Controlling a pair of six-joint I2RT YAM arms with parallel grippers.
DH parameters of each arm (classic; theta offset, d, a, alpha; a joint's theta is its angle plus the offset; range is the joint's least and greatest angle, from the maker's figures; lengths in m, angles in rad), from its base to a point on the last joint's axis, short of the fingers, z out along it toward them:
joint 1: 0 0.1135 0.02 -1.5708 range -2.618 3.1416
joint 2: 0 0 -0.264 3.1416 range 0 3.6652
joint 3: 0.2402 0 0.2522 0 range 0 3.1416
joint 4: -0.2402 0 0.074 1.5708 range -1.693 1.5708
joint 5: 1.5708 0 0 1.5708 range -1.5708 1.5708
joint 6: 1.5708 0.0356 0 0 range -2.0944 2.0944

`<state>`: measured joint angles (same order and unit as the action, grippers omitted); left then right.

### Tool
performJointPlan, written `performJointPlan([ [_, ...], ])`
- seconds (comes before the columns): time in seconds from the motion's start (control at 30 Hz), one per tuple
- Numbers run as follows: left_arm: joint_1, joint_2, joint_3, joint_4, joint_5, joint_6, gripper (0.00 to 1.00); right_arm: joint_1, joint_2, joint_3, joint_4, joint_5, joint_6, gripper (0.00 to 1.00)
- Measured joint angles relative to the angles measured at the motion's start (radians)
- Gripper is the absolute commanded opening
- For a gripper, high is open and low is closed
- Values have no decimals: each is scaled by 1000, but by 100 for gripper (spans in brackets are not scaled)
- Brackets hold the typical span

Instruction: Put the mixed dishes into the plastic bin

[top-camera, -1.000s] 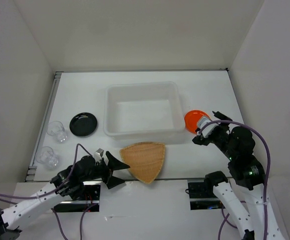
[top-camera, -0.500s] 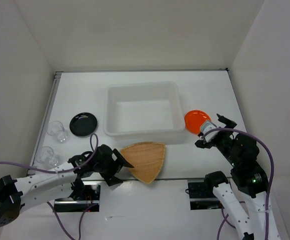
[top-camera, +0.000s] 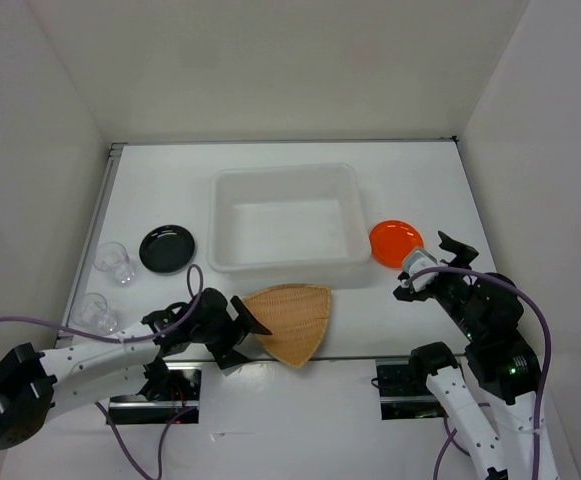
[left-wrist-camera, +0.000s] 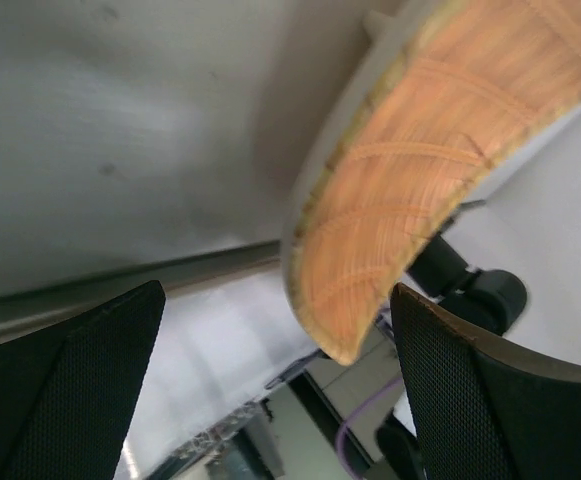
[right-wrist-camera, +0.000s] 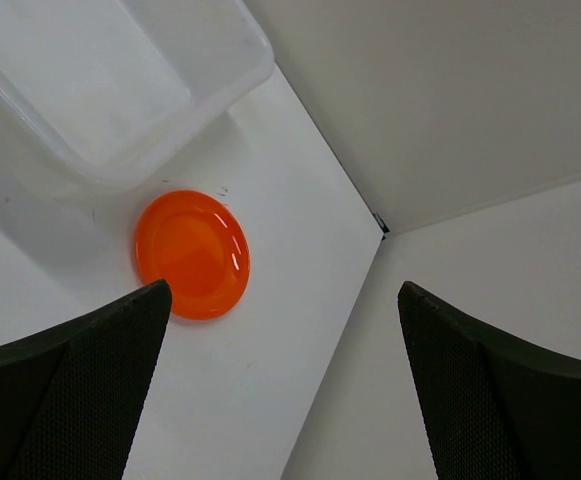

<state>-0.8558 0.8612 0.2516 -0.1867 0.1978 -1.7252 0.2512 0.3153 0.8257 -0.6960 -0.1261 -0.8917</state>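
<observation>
The tan woven dish (top-camera: pixel 292 320) lies at the table's front edge, its tip over the edge; the left wrist view shows its rim (left-wrist-camera: pixel 410 190) close up. My left gripper (top-camera: pixel 240 335) is open, its jaws beside the dish's left rim. The orange plate (top-camera: pixel 395 241) lies right of the plastic bin (top-camera: pixel 288 262) and shows in the right wrist view (right-wrist-camera: pixel 192 253). My right gripper (top-camera: pixel 430 262) is open and empty, just in front and to the right of the plate. The black plate (top-camera: pixel 167 248) and two clear cups (top-camera: pixel 116 262) (top-camera: pixel 96 314) sit at the left.
The empty bin's corner shows in the right wrist view (right-wrist-camera: pixel 185 125). White enclosure walls stand on three sides. The arm bases and purple cables sit below the front edge.
My left gripper has moved down beside the woven dish's left rim. My right gripper has barely moved.
</observation>
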Motion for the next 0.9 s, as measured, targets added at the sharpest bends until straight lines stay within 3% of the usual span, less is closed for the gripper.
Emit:
performJointPlan([
  [0.3,24,320,167,5,67,183,100,0,0,0,-7,0,-15,98],
  [0.53,27,375,196,42,89,255,100,0,-19,0,-34,2,-15,98],
  [0.77,25,375,197,54,58,257,83,0,-42,0,-48,13,-15,98],
  [0.9,19,375,202,52,35,257,67,0,-47,0,-54,16,-20,98],
])
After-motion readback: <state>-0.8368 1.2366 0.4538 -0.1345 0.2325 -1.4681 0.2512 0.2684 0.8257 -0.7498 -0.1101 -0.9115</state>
